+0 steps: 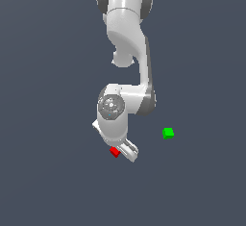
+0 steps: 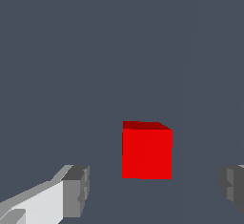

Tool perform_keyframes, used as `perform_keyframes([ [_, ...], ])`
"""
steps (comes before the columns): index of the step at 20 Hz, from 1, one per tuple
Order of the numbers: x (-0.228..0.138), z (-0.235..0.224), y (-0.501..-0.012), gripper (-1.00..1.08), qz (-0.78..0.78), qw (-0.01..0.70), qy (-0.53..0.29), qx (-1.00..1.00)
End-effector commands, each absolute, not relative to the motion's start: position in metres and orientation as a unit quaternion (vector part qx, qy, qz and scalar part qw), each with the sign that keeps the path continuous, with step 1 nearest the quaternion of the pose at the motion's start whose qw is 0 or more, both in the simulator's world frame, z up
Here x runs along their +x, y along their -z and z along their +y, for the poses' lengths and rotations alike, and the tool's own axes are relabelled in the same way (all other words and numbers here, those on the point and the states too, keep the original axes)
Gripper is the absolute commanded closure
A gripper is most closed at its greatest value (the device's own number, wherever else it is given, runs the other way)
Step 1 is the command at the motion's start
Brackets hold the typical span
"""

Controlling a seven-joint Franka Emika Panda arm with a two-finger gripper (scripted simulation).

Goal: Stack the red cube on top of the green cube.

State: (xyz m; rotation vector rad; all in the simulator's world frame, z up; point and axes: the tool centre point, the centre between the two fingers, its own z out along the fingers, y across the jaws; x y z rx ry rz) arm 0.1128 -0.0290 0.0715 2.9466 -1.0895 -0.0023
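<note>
One plain, flat-faced red cube (image 2: pixel 147 150)

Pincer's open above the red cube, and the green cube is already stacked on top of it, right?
Not quite. The pincer is open above the red cube, but the green cube isn't stacked: the exterior view shows it sitting apart on the floor, toward that view's right.

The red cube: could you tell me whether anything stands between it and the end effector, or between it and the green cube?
Nothing visible does. The red cube sits below the open end effector's fingers, and only bare floor separates it from the green cube.
</note>
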Motion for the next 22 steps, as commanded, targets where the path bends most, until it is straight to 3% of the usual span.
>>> perform_keyframes([
  [1, 0.116, -0.032, -0.070, -0.92, -0.357, 0.000, 0.000, 0.934],
  [13, 0.116, -0.032, -0.066, -0.92, -0.358, 0.000, 0.000, 0.934],
  [22, 0.114, -0.032, -0.024, -0.92, -0.357, 0.000, 0.000, 0.934],
])
